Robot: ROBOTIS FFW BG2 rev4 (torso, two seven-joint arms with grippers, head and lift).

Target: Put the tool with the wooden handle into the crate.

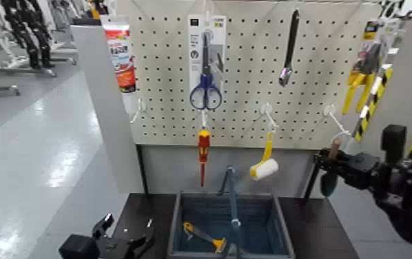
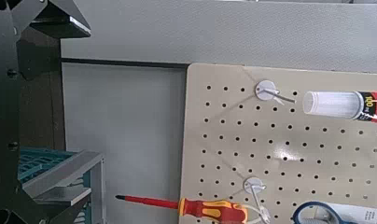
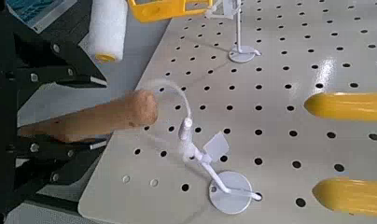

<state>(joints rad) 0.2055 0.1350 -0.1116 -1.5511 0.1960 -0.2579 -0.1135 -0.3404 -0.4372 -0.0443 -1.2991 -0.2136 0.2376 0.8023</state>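
My right claw is at the trowel's wooden handle, its two fingers standing apart on either side of the wood; a gap shows along one side, and the claw is closing on the handle. The trowel hangs upright at the right-hand end of the pegboard, its dark green blade pointing down below my claw. A thin white loop is at the handle's end, beside a white hook. The crate stands on the dark worktop, below the board and well apart from the trowel; a yellow-and-grey tool lies inside. My left claw is held low beside the crate, over the worktop's left part, fingers spread and grasping nothing. The red-and-yellow screwdriver and the paint roller hang from the board between trowel and left side.
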